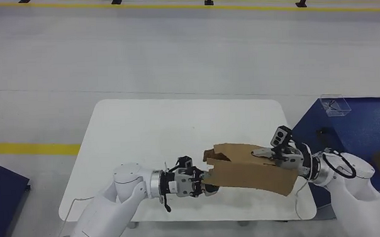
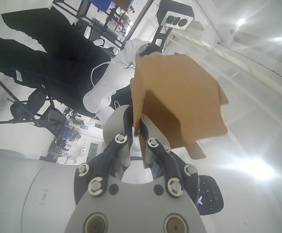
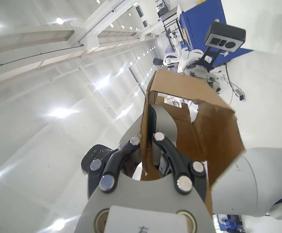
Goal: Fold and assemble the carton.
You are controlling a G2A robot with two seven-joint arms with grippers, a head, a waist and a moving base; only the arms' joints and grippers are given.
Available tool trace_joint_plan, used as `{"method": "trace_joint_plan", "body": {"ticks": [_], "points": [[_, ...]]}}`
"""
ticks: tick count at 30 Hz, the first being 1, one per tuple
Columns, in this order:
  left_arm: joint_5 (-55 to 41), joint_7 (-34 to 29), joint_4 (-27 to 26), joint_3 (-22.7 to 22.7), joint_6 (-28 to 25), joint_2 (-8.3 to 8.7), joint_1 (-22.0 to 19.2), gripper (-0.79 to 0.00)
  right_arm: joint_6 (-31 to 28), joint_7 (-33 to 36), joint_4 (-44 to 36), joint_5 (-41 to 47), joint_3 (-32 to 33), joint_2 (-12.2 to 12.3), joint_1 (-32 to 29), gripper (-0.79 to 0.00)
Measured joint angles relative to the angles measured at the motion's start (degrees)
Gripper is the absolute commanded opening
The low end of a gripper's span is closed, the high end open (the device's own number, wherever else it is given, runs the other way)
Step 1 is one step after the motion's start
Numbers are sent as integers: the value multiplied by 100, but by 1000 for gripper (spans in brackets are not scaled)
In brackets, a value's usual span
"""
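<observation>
Top view, left to right. A yellow floor line (image 1: 33, 148) runs to the left edge of a white, round-cornered bench (image 1: 165, 125). At the bench's near edge, left of centre, the left gripper (image 2: 136, 123) lies level and faces right. Its two fingers are slightly apart around a thin panel edge at the left end of a brown corrugated cardboard carton (image 1: 248, 170).

The carton lies lengthwise between the two arms, over the near right part of the bench. It is partly opened into a box-like sleeve, and short flaps stick out loose at its left end. Whether its underside touches the bench cannot be told.

At the carton's right end the right gripper (image 3: 146, 128) faces left. It is clamped on one cardboard wall, with one finger outside the wall and the other inside the sleeve.

Right of the bench stands a blue cabinet (image 1: 360, 131). A small clear plastic box (image 1: 334, 105) sits on its far corner.
</observation>
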Motion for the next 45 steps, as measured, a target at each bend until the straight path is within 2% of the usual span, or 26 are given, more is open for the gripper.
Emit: {"method": "trace_joint_plan", "body": {"ticks": [3, 5, 12, 15, 19, 21, 23, 25, 29, 31, 34, 37, 39, 42, 45], "points": [[-92, 59, 94, -274, -86, 47, 46, 0, -404, -9, 129, 5, 130, 4, 36, -785], [-88, 105, 122, -419, -158, 72, 73, 0, -411, -3, 139, 18, 136, 3, 39, -785], [-83, 105, 119, -408, -156, 70, 73, 0, -439, -44, 98, -24, 140, 2, 30, -785], [132, 308, -40, -515, -385, 92, 120, 0, -1096, -154, -144, -460, 231, 14, -47, -785], [1044, 1000, -922, -985, -1313, 218, 477, 0, -2509, 78, -578, -1463, 473, 44, -343, -785], [1823, 1523, -1440, -1153, -1763, 278, 723, 0, -2908, 83, -627, -1614, 546, 45, -453, -785], [2742, 2043, -1791, -1181, -2059, 296, 884, 0, -2957, 61, -623, -1616, 554, 44, -457, -785], [3102, 2024, -1715, -1172, -2000, 294, 863, 0, -2916, 60, -620, -1606, 550, 44, -449, -785], [2544, 1857, -1684, -1171, -1975, 293, 854, 0, -2918, 57, -624, -1610, 548, 44, -451, -785], [2591, 1970, -1753, -1214, -2032, 320, 845, 0, -3012, -15, -708, -1770, 527, 45, -481, -785], [3607, 2577, -2422, -1210, -2192, 375, 1053, 0, -3120, 101, -776, -1929, 506, 56, -527, -785], [4776, 2830, -3068, -1310, -2424, 407, 1249, 0, -3177, 297, -784, -1970, 524, 72, -523, -785], [5186, 2998, -3341, -1335, -2502, 415, 1357, 0, -3189, 379, -804, -1959, 524, 78, -530, -785], [5210, 2836, -3598, -1227, -2616, 407, 1363, 0, -3178, 537, -807, -1859, 514, 87, -531, -785], [5120, 2522, -3550, -1007, -2580, 382, 1198, 0, -3159, 685, -801, -1810, 492, 97, -529, -785]]}}
